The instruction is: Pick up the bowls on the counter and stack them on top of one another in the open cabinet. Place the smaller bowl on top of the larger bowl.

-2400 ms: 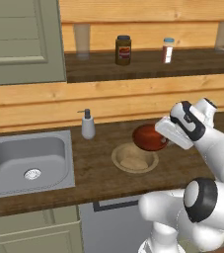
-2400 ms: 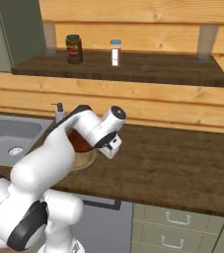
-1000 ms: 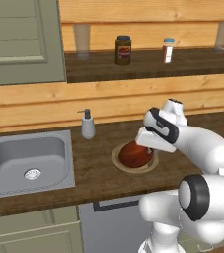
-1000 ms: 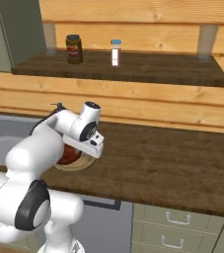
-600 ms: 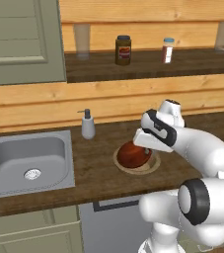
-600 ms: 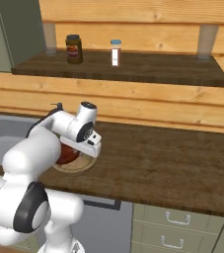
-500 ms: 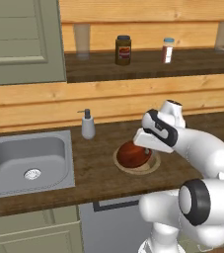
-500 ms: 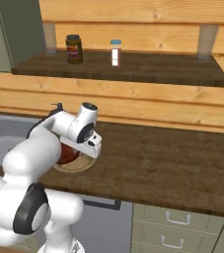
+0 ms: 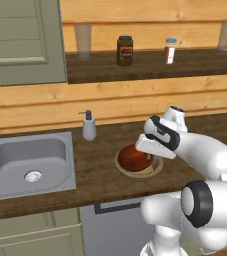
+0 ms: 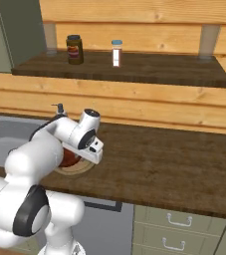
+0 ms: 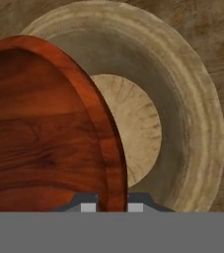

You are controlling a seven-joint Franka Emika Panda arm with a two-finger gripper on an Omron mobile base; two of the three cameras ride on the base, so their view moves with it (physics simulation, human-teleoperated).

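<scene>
The white arm bends low over the dark wood-grain counter [image 9: 100, 170], its claw [image 11: 111, 203] pinching the rim of the small glossy reddish-brown bowl [image 9: 134, 156], held tilted inside the wide tan bowl [image 11: 192, 104]. Since a second ago it has barely shifted, settling slightly lower.

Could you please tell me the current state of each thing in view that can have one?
smaller bowl: tilted, inside the larger bowl, its rim between the gripper's fingertips.
larger bowl: upright on the counter, not in the open cabinet.
gripper: shut on the smaller bowl's rim.
sink: nothing in it.
soap dispenser: upright beside the sink.
dark jar: upright, lidded, on the shelf.
white shaker: upright on the shelf.
</scene>
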